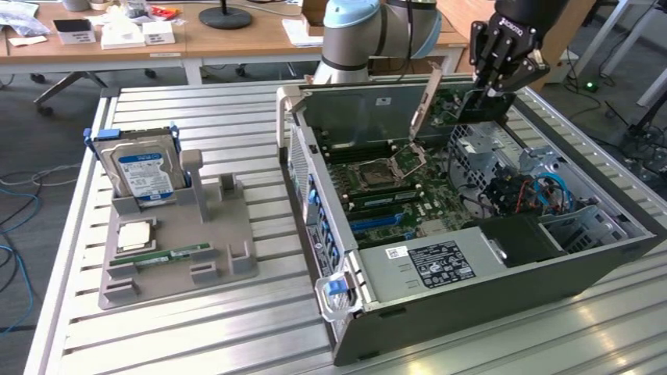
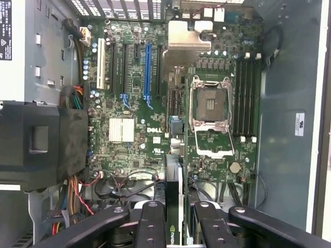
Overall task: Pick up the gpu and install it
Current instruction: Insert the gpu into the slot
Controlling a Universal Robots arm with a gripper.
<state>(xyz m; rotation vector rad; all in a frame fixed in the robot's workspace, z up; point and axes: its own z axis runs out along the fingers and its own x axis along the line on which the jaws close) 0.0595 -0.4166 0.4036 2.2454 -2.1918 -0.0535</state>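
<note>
The single gripper [image 1: 490, 92] is clamped on the gpu [image 1: 474, 105]. In the wrist view its two fingers [image 2: 153, 219] press either side of the card [image 2: 173, 186], which shows edge-on between them. The one card hangs above the open computer case [image 1: 501, 289], at the end towards the exterior view's right, not seated in any slot.

Below it lies one motherboard [image 2: 134, 129] with one open CPU socket [image 2: 211, 103], one blue expansion slot [image 2: 147, 67] and one white slot [image 2: 102, 64]. One grey power supply [image 1: 427, 262] sits in the near end of the case.

Well apart, on the exterior view's left of the slatted table [image 1: 208, 336], stands one grey holder [image 1: 208, 234]. It carries three things: one hard drive [image 1: 143, 168] upright, one square chip [image 1: 136, 234] lying flat, and one RAM stick [image 1: 172, 254] just beside the chip.
</note>
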